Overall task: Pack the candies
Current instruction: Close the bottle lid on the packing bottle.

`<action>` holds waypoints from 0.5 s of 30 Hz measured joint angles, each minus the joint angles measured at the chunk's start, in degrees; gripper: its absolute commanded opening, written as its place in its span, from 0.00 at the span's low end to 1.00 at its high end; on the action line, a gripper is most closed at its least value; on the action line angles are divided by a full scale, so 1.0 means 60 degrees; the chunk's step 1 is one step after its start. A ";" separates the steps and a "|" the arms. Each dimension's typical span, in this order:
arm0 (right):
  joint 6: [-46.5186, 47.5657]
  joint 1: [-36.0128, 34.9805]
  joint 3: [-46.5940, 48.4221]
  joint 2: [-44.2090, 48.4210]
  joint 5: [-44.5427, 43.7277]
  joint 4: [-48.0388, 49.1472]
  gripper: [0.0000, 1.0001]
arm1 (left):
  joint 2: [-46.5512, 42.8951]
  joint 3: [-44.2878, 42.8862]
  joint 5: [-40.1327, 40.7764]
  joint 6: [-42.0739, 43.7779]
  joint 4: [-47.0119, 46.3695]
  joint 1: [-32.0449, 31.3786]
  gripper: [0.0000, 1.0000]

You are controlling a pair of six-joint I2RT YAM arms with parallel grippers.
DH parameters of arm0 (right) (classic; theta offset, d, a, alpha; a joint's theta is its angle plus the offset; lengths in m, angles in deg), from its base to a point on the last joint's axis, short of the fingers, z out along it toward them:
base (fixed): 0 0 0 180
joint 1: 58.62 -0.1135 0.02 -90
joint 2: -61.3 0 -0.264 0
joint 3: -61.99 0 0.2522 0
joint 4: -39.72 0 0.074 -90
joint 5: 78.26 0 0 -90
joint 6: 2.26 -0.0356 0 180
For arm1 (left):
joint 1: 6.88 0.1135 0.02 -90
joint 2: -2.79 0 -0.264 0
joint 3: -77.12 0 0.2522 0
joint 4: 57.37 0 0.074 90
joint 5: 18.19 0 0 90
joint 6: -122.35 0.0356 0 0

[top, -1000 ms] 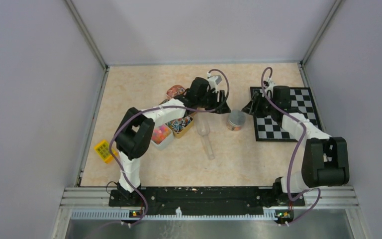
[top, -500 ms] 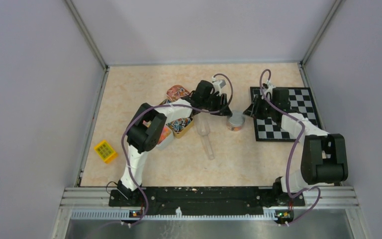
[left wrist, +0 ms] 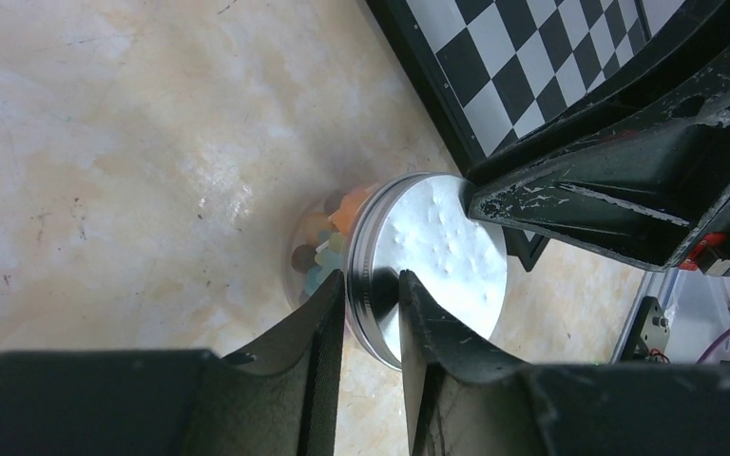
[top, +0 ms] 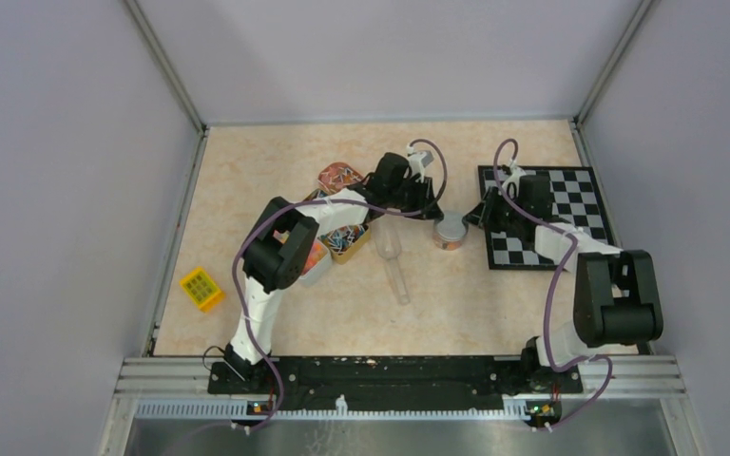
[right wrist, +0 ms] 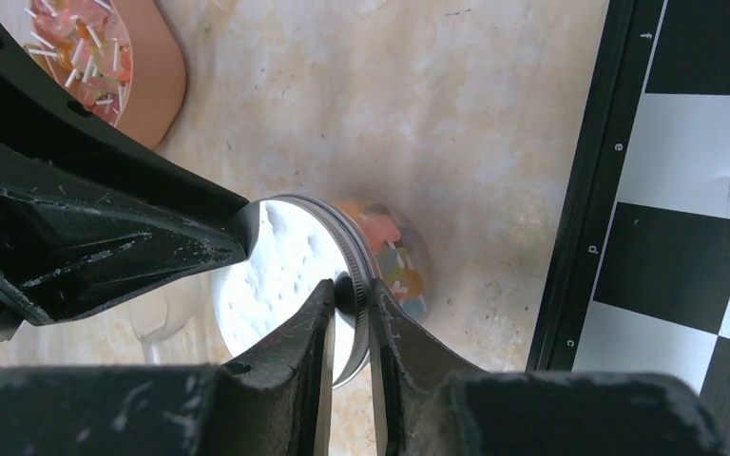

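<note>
A beige marbled table carries a chessboard at right. At centre stands a clear jar. The right gripper pinches the jar lid by its rim. The left gripper straddles the opposite rim narrowly, and whether it has contact is unclear. The candies lie in the jar.

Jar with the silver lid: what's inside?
Through the clear wall of the jar, mixed candies in orange, yellow and teal. The lid covers the top, so the fill level is hidden.
</note>
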 measured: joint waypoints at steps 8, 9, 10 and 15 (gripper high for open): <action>-0.0506 0.0066 -0.1249 0.0379 0.0131 0.1927 0.17 | -0.0251 0.0525 0.0142 0.0171 -0.0481 -0.0007 0.32; -0.0539 0.0073 -0.1377 0.0419 0.0149 0.2116 0.19 | -0.0310 0.0667 0.0087 0.0157 -0.0612 -0.0007 0.35; -0.0572 0.0080 -0.1435 0.0430 0.0175 0.2266 0.22 | -0.0339 0.0790 -0.0018 0.0124 -0.0732 -0.0015 0.37; -0.0663 0.0084 -0.1402 0.0426 0.0386 0.2007 0.29 | -0.0331 0.1049 -0.0820 -0.0470 -0.0874 0.0058 0.41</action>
